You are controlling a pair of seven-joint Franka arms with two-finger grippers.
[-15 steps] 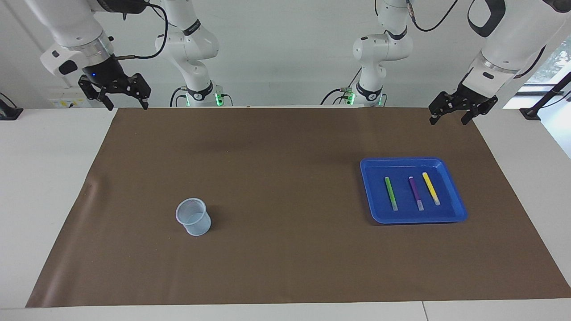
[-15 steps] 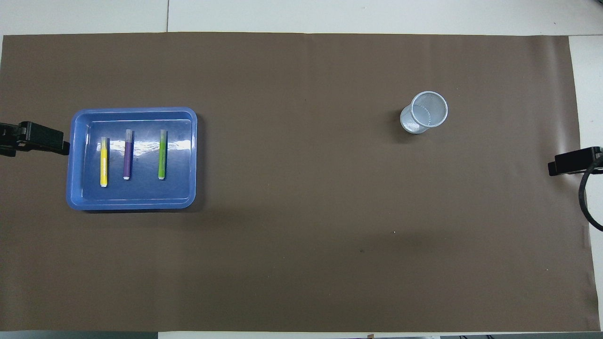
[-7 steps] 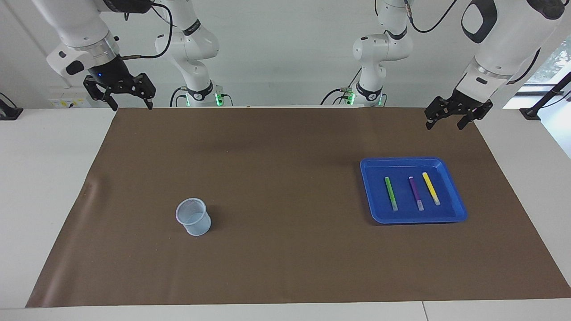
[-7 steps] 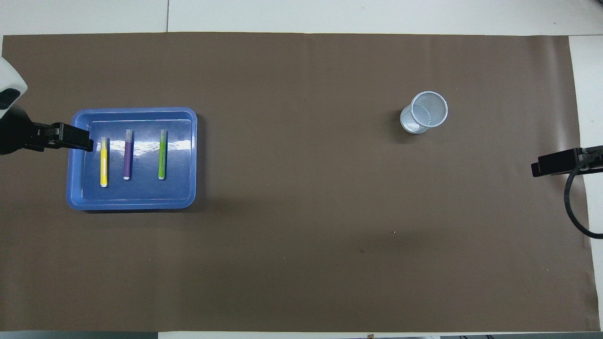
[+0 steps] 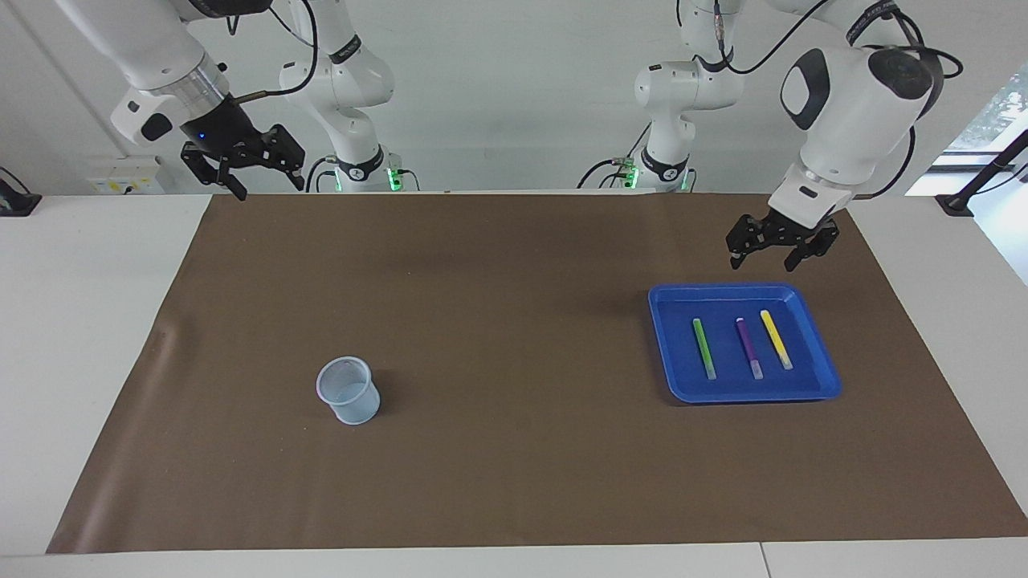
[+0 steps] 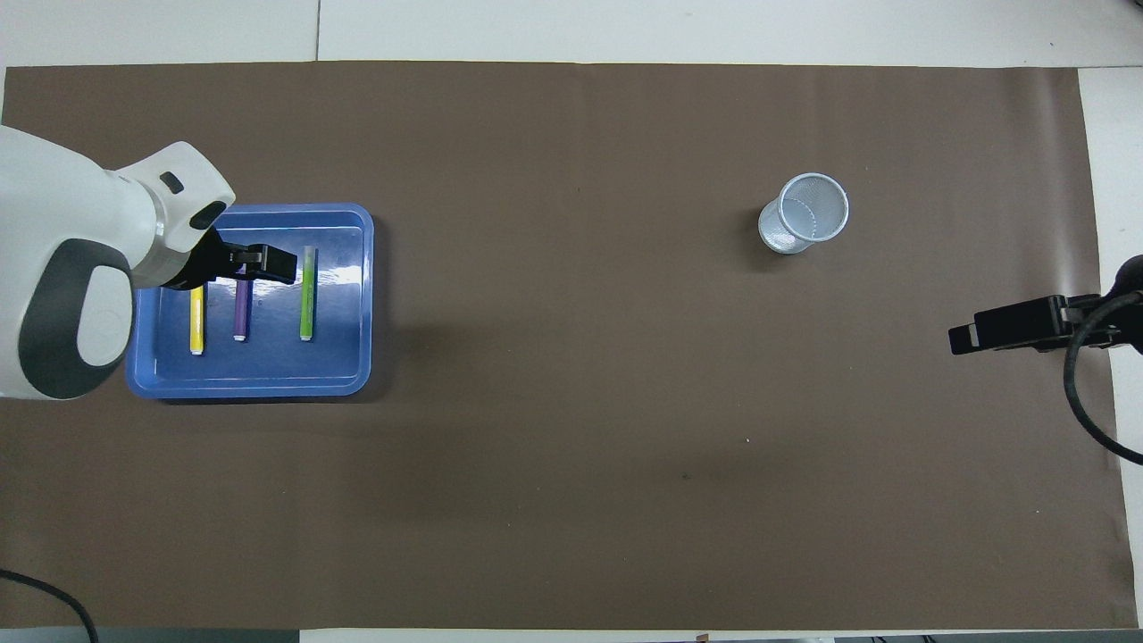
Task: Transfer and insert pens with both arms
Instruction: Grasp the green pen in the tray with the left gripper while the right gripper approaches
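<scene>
- Looking down from the facing view, we see the blue tray [image 5: 666,337] at the right of the frame, on the brown mat [image 5: 514,449].
- We count three pens lying side by side in the tray, none touching another: the green pen [image 5: 704,348], the purple pen [image 5: 748,348] and the yellow pen [image 5: 776,339].
- We find the left gripper [image 5: 769,258] in the upper right of the facing view, up in the air above the tray's upper edge, clear of the pens.
- Its fingers are spread apart and we see nothing between them.
- In the overhead view the left gripper [image 6: 263,263] covers the top end of the purple pen [image 6: 240,313], with the yellow pen [image 6: 196,320] and the green pen [image 6: 306,295] on either side.
- We see the right gripper [image 5: 261,183] in the upper left of the facing view, raised over the mat's upper corner, fingers apart and empty.
- In the overhead view the right gripper [image 6: 964,335] shows at the right edge of the frame.
- We see a pale mesh cup [image 5: 348,390] standing upright in the lower left part of the facing view, well apart from the tray.
</scene>
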